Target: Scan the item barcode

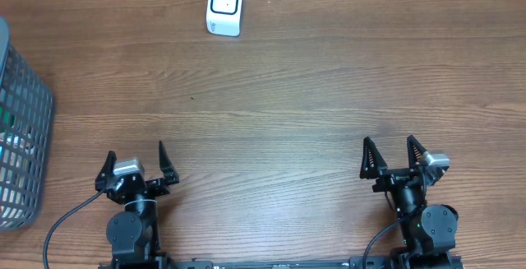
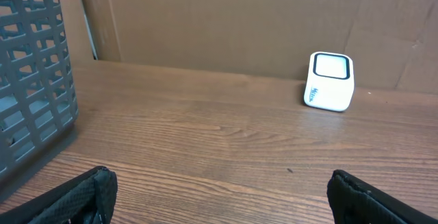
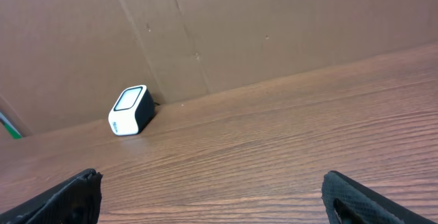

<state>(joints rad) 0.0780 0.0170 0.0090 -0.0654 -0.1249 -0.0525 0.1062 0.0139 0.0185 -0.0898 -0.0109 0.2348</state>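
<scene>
Scanner [image 1: 224,7], a small white box with a window on its face, stands at the far edge of the table [image 1: 288,88], well apart from both arms. The top view shows both arms at the near edge. The left gripper [image 1: 136,154] is wide open and holds nothing. The right gripper [image 1: 389,142] is wide open too, with nothing in it. A gray basket [image 1: 20,137] stands at the left side. From the top, something green and white shows through its bars, but I cannot tell what it is. The wrist views and the top view show the brown cardboard wall [image 2: 226,18] just behind the scanner. The table is brown wood with dark grain
</scene>
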